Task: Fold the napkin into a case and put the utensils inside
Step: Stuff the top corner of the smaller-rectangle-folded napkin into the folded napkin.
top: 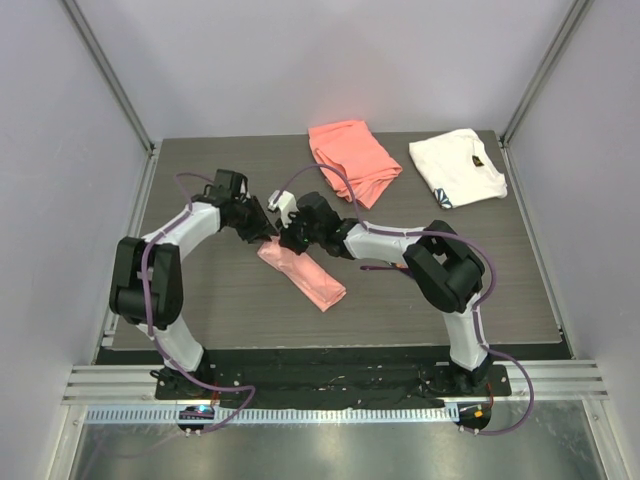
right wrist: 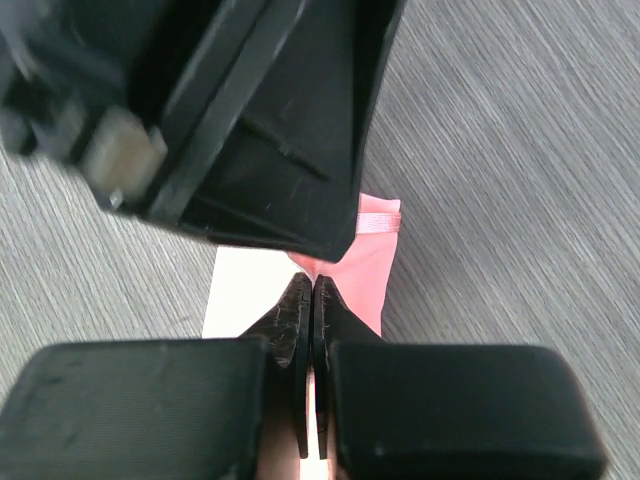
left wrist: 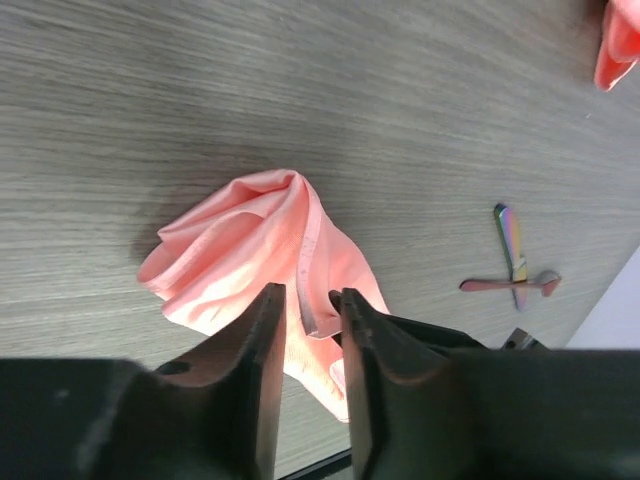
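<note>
The napkin (top: 303, 274) lies as a narrow strip mid-counter (top: 480, 290), with its far end lifted and bunched. The right end effector (right wrist: 313, 288) is pinched shut on that end. The left end effector (left wrist: 308, 297) stands slightly parted (hem in the gap). The utensils (left wrist: 515, 270) lie crossed nearby.

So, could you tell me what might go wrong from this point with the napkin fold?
1. The right gripper is shut on the napkin, while the left gripper stands slightly open around its hem. A pull could undo the fold, which looks bunched at this end.
2. The two grippers sit very close together, so they might collide.
3. The utensils lie crossed, which may make picking one up awkward.
</note>
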{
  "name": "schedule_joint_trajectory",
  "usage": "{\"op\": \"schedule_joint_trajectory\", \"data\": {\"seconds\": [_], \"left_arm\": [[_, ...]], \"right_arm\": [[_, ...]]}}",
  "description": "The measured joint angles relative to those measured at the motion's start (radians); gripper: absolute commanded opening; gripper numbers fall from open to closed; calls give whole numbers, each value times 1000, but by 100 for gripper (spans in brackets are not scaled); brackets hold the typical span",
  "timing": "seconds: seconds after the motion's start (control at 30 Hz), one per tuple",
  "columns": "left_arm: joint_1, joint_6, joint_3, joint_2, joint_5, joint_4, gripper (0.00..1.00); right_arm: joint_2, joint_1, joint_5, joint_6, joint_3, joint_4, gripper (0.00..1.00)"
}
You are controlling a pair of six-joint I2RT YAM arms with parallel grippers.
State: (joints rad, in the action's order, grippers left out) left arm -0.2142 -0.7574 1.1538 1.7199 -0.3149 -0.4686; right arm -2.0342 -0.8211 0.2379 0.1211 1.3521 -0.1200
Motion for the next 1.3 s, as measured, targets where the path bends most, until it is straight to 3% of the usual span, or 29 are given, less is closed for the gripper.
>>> {"op": "schedule_joint_trajectory", "data": {"seconds": [0.03, 0.07, 0.13, 0.2, 0.37, 0.53, 0.87, 1.03, 1.17, 1.3], "left_arm": [[6, 0, 0, -4, 0, 0, 53], [16, -4, -2, -14, 0, 0, 55], [35, -10, -8, -42, 2, -1, 48], [58, -26, -39, -94, 12, 5, 32], [98, -71, -167, -251, 30, 16, 33], [101, -90, -195, -228, 22, 39, 34], [98, -124, -248, -89, -44, 183, 20], [90, -142, -291, -117, -39, 225, 15], [85, -164, -317, -208, -4, 229, 0], [84, -187, -274, -187, -31, 264, 0]], "right_arm": [[0, 0, 0, 0, 0, -1, 1], [0, 0, 0, -1, 0, -1, 1], [0, 0, 0, -1, 0, -1, 1], [0, 0, -1, -3, 0, -1, 1], [0, 0, 0, -14, 0, 0, 1], [0, 0, 0, -25, 4, 10, 1], [-3, 1, 1, -53, 30, 42, 1], [-4, 8, 9, -64, 43, 47, 1], [-9, 16, 20, -73, 55, 47, 1], [-17, 20, 33, -83, 61, 49, 1]]}}
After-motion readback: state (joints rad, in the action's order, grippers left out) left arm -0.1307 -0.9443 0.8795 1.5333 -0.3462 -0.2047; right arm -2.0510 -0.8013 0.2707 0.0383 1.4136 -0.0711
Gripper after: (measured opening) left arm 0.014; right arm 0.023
